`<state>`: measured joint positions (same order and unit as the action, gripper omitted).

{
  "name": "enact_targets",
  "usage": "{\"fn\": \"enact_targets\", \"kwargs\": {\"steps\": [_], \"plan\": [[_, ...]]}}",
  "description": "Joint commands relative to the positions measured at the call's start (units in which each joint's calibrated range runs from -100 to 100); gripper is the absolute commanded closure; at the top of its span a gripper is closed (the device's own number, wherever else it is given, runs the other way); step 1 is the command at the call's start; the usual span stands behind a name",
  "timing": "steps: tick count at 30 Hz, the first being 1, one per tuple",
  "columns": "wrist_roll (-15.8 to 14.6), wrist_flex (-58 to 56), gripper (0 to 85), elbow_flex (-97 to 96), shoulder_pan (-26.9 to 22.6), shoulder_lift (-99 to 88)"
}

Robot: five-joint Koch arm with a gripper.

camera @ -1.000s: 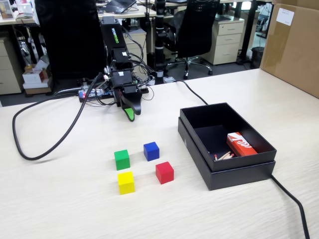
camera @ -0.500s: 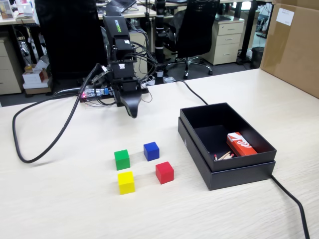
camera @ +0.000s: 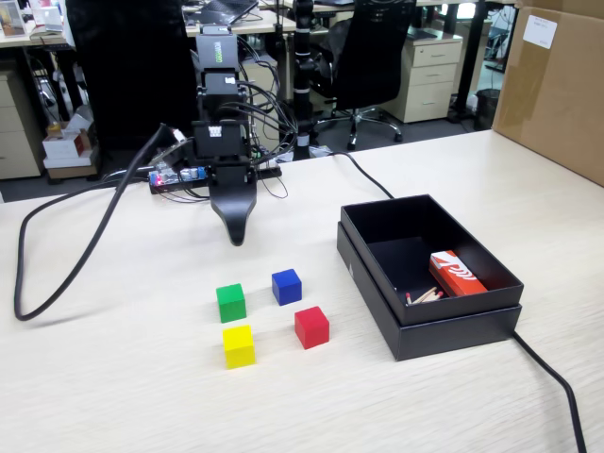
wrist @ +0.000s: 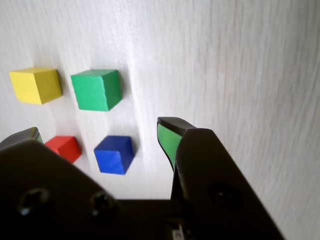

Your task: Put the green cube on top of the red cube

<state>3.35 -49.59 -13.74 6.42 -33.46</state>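
Hovering open-jawed beyond the green cube [camera: 230, 302], the hand [camera: 233, 234] must next descend nearer, leaving the red cube [camera: 311, 327] untouched.

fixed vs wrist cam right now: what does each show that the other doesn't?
Only the fixed view: the black box with a red-and-white packet inside, the cables, the office behind. Only the wrist view: the tool with its jaws apart and a green fingertip pad. Both: the green cube, red cube, blue cube and yellow cube, all apart on the table.
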Motion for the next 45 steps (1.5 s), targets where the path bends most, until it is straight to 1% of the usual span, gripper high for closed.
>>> {"fn": "enact_targets", "kwargs": {"steps": [1, 5, 15, 26, 30, 32, 33, 37, 40, 41, 43, 45], "plan": [[2.0, -0.4, 39.6, 8.0, 0.8, 4.4], [2.9, -0.6, 39.5, 13.2, 1.3, 12.3], [3.2, -0.6, 39.4, 19.0, 1.1, 25.8], [3.2, -0.6, 39.8, 22.6, 0.9, 34.2], [3.2, -0.6, 43.2, 22.3, 0.5, 35.5], [3.3, -0.6, 43.5, 22.4, 0.5, 36.3], [3.4, -0.6, 44.7, 22.2, 0.4, 36.7], [3.5, -0.6, 54.0, 22.9, 0.4, 37.9], [3.6, -0.6, 55.1, 23.3, 0.4, 38.9], [3.6, -0.6, 58.4, 23.3, 0.4, 39.0], [3.8, -0.6, 69.6, 23.8, 0.4, 39.4], [3.8, -0.6, 76.2, 23.9, 0.4, 39.8]]}}
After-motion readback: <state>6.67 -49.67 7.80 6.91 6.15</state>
